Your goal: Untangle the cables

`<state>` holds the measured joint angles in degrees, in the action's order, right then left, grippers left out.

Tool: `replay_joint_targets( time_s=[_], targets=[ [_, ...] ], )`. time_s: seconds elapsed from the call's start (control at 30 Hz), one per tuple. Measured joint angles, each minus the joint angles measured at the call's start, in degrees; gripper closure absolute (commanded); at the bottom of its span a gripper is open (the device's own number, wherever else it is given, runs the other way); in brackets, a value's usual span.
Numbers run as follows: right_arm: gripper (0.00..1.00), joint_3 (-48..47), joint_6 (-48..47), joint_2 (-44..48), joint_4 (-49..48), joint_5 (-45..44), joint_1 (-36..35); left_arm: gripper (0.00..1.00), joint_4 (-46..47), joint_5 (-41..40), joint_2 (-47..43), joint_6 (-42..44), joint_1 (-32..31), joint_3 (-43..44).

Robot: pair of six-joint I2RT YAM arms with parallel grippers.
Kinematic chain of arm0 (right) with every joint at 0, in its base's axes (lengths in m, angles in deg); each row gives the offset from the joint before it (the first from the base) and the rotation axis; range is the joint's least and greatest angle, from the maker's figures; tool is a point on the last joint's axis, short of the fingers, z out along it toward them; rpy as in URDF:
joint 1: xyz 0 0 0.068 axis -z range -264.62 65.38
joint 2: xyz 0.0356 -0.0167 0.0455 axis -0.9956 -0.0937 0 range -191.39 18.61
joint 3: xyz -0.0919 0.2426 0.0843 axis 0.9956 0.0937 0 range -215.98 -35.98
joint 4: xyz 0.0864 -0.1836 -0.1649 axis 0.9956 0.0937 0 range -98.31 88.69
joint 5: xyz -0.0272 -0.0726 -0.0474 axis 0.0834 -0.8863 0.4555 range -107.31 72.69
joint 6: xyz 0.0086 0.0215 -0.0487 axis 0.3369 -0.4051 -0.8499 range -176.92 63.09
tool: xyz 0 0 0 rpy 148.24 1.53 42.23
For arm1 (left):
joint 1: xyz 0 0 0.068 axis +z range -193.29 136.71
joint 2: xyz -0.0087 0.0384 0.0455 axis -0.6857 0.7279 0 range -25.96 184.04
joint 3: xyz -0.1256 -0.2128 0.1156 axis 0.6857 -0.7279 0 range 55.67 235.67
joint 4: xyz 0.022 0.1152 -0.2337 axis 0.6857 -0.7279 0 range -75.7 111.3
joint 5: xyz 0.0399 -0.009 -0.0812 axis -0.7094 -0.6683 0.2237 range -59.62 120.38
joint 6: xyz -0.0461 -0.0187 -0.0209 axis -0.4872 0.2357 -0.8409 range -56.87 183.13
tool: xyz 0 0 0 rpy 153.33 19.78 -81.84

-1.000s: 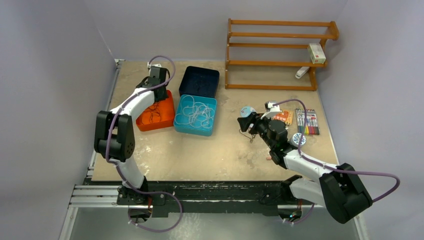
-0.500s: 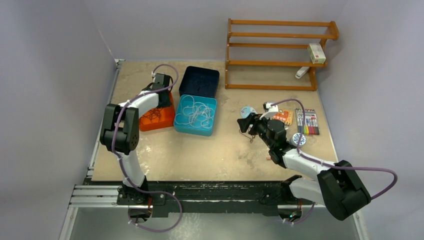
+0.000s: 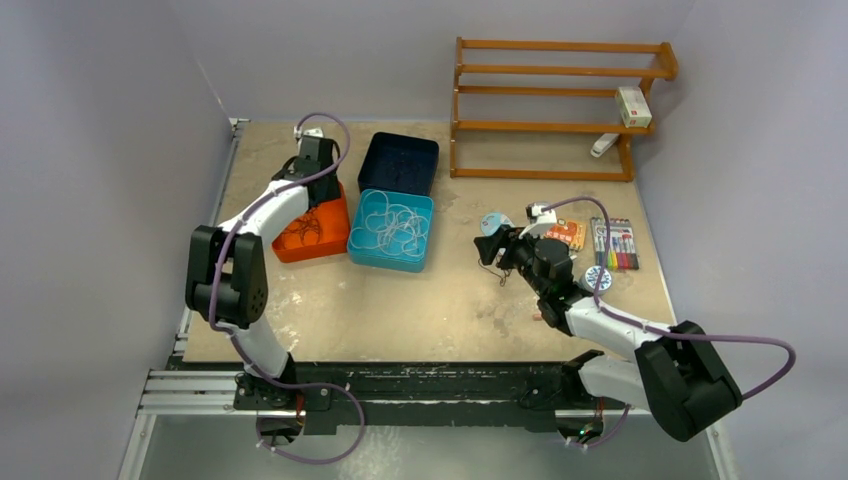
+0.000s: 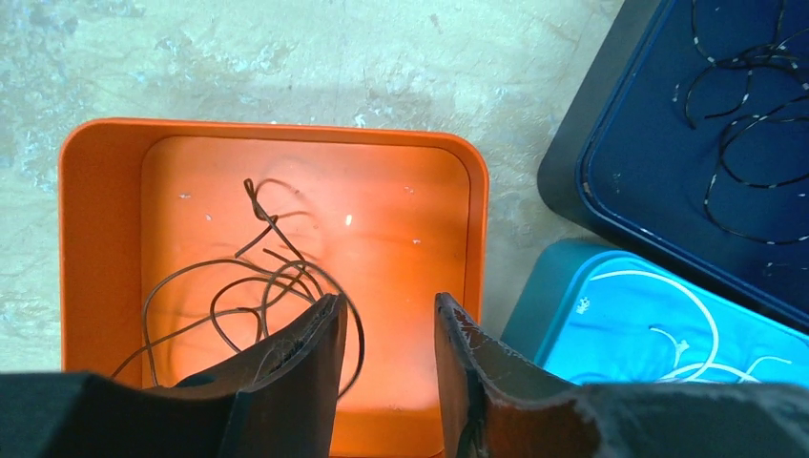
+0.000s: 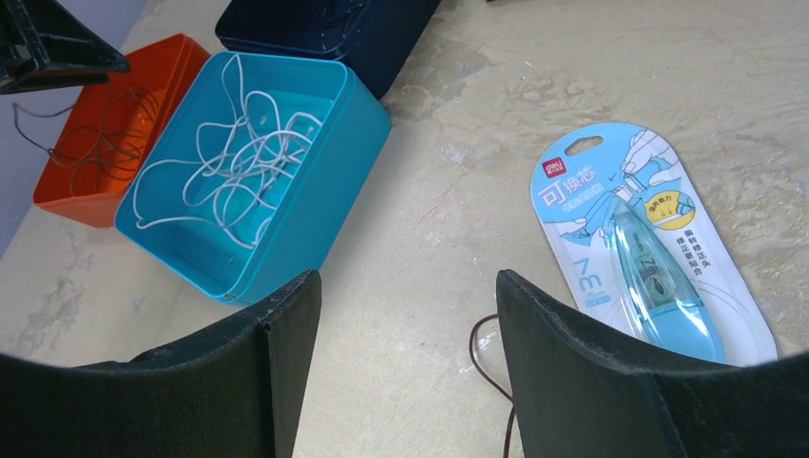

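Thin brown cables (image 4: 238,286) lie loose in the orange bin (image 4: 286,127). My left gripper (image 4: 389,305) hangs open and empty just above them, also seen from the top (image 3: 318,190). White cables (image 5: 238,162) fill the teal bin (image 5: 315,210). Dark cables (image 4: 744,124) lie in the navy bin (image 4: 611,162). My right gripper (image 5: 408,281) is open wide, low over the bare table (image 3: 440,300). One brown cable (image 5: 491,367) lies on the table beside its right finger and runs out of sight behind that finger.
A blue correction-tape package (image 5: 639,239) lies just behind the right gripper. A marker pack (image 3: 613,243), an orange packet (image 3: 568,233) and a small round roll (image 3: 597,277) lie further right. A wooden rack (image 3: 555,110) stands at the back.
The left arm's elbow swung right and then back left, while its gripper stayed over the orange bin. The right arm shifted only slightly.
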<state>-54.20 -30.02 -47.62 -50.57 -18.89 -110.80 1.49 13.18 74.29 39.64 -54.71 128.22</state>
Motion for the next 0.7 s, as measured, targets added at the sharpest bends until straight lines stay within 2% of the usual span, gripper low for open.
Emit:
replay_joint_targets(
  time_s=[0.13,0.17,0.27,0.7],
  targets=[
    [0.3,-0.5,0.0,0.0,0.0,0.0,0.0,0.56,-0.7,-0.1,-0.5,0.1,0.0,0.8],
    [0.3,-0.6,0.0,0.0,0.0,0.0,0.0,0.49,-1.0,-0.2,-0.5,0.1,0.0,0.9],
    [0.3,-0.7,0.0,0.0,0.0,0.0,0.0,0.43,-2.8,-0.4,-0.5,0.5,0.0,1.6],
    [0.3,-0.8,0.0,0.0,0.0,-0.2,0.0,0.41,-9.6,-6.1,-2.8,3.2,-0.4,5.1]
  ],
)
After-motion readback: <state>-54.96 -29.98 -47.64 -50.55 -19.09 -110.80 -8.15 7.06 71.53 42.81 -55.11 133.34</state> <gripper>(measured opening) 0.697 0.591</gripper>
